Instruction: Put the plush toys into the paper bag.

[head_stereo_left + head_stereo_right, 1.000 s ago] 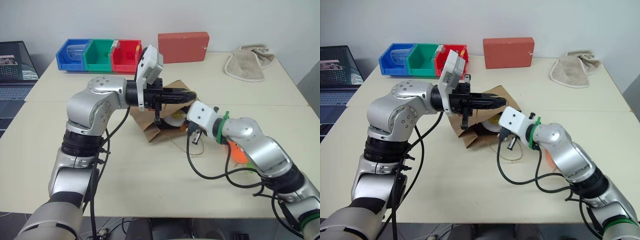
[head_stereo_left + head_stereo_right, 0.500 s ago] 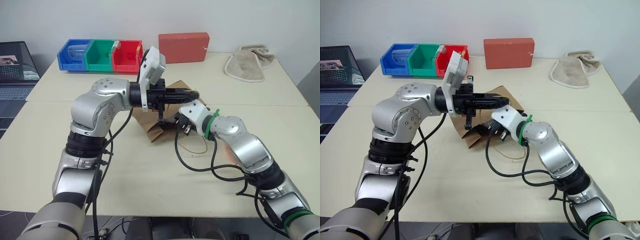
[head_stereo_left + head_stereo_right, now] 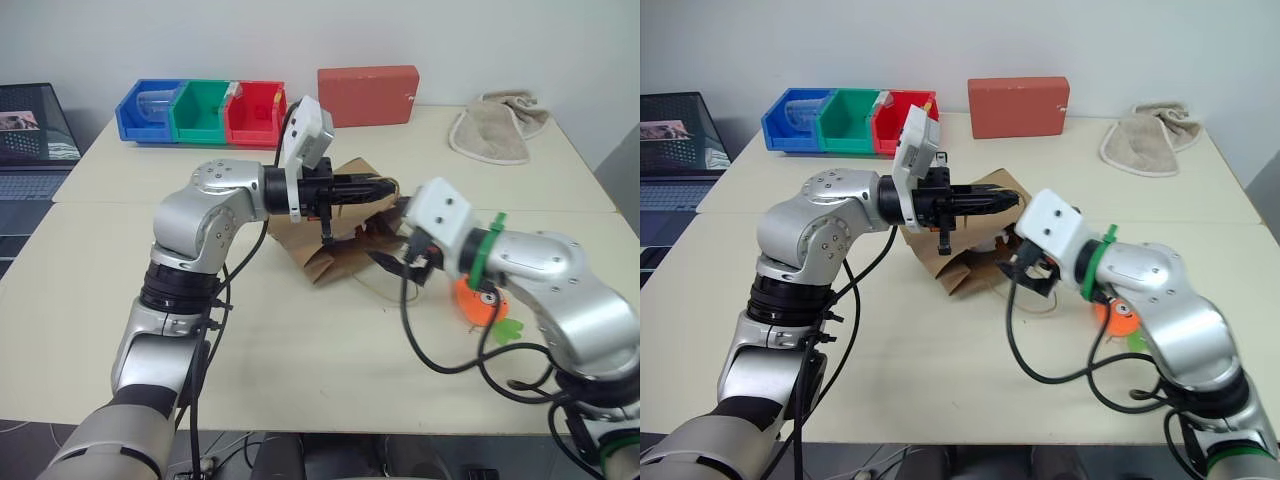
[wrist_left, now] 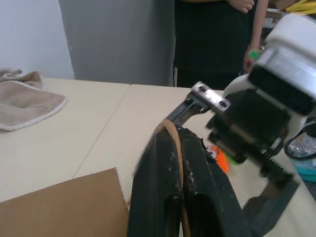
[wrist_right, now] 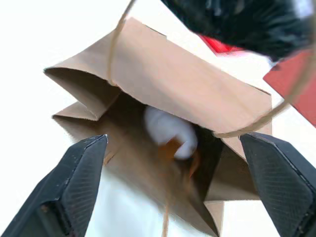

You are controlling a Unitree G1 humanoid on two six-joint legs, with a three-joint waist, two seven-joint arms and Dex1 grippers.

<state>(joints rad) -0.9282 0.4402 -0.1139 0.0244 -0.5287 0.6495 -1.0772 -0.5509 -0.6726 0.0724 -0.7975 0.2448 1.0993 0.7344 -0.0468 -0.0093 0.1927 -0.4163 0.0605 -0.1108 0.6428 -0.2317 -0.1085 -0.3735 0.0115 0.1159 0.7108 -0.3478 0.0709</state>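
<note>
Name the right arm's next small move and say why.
Probably swing the right gripper, fingers wide open, over to the orange carrot plush toy lying on the table beside that arm. The white egg plush toy already sits inside the brown paper bag, whose twine handle the shut left gripper holds up, so the carrot remains.

A red box (image 3: 367,95), beige towel (image 3: 497,126), three coloured bins (image 3: 200,111) and laptop (image 3: 30,135).

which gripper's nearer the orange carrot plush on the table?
Right. The right gripper, jaws open, hangs in the air short of the orange carrot plush; the left gripper is farther, shut on the brown paper bag's twine handle.
</note>
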